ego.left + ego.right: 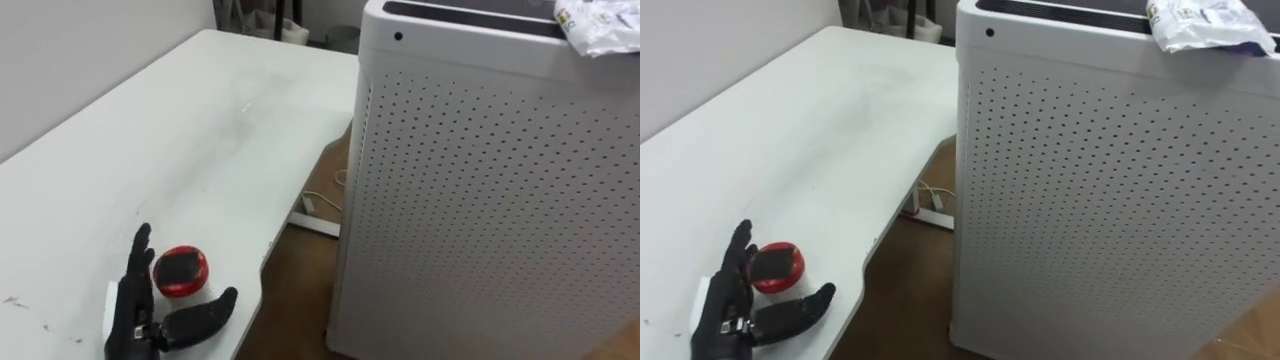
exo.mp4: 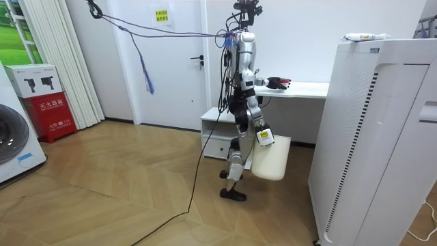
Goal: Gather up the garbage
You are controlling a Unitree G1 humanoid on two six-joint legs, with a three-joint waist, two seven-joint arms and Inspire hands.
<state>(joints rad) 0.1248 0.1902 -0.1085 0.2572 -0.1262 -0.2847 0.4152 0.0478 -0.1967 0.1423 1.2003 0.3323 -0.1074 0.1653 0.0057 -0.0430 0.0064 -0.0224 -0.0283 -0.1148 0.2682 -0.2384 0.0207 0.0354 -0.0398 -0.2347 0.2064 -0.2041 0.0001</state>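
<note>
White perforated cabinet unit [image 1: 480,200]: tall and upright, fills the right half of the eye views. In the room view it stands at the right edge, and I stand on the wood floor between it and the desk.

White table [image 1: 180,150]: runs from the lower left up to top centre. Its curved edge faces the unit, with a strip of floor between them.

White bin [image 2: 270,160]: hangs at my right side at thigh height, centre of the room view. My right hand [image 2: 263,134] is at its upper rim. It grips the rim.

Crumpled wrapper [image 1: 1205,25]: garbage item one, lying flat on top of the unit in the upper right corner of the frame. Its long axis runs roughly left-right across the picture, along the unit's top. It is well apart from both hands.

My left hand [image 1: 135,315]: lower left of the frame, resting on the table near its edge. It is spread wide, with the fingers [image 1: 140,260] straight and pointing up-frame and the thumb [image 1: 205,310] stuck out to the lower right.

Red round piece [image 1: 180,272]: garbage item two, on the table in the lower left. It sits in the gap between my fingers and thumb, just beside the fingers, and nothing is curled round it. It is round, so it has no real long axis. Its black top faces up toward the camera.
</note>
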